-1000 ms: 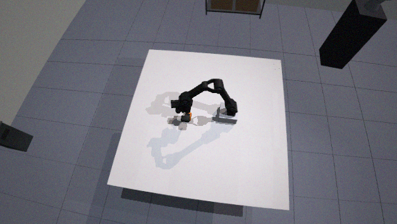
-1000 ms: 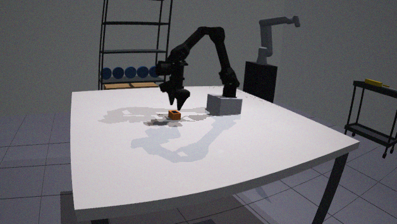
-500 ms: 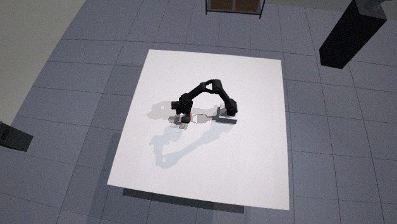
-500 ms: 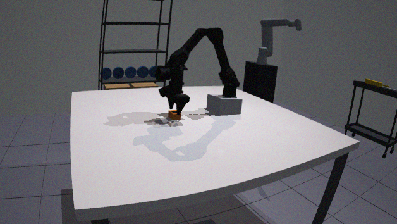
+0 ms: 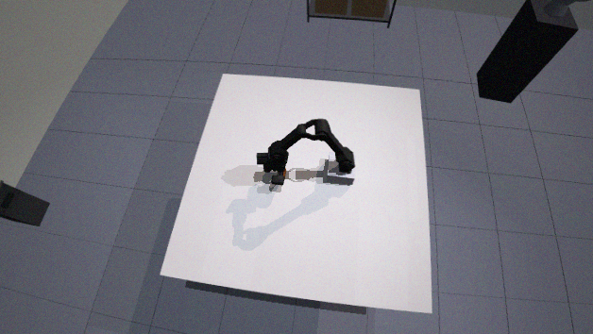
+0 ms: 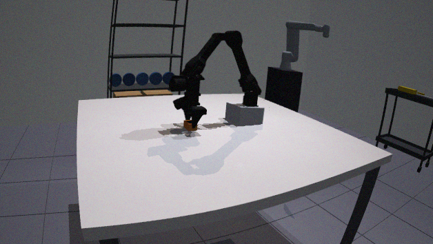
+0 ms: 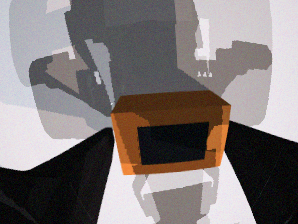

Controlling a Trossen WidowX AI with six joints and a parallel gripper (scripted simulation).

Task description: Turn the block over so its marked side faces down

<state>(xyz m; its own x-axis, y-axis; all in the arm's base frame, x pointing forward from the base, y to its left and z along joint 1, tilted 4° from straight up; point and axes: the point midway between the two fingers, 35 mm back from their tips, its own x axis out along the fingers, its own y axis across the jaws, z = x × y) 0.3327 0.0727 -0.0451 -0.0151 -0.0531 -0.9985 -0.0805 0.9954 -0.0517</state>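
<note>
The orange block (image 7: 172, 135) rests on the white table with its dark marked side facing up. It also shows in the exterior view (image 6: 189, 125) and as a small orange spot in the top view (image 5: 283, 175). My gripper (image 6: 193, 121) points straight down over the block. Its two black fingers stand on either side of the block, down near the table, in the wrist view (image 7: 169, 163). The fingers are partly open and close to the block's left and right faces. I cannot see a firm grip.
The arm's grey base box (image 6: 244, 113) stands on the table just right of the block. A shelf rack with blue balls (image 6: 141, 78), a black pedestal with a grey arm (image 6: 284, 86) and a cart (image 6: 407, 120) stand off the table.
</note>
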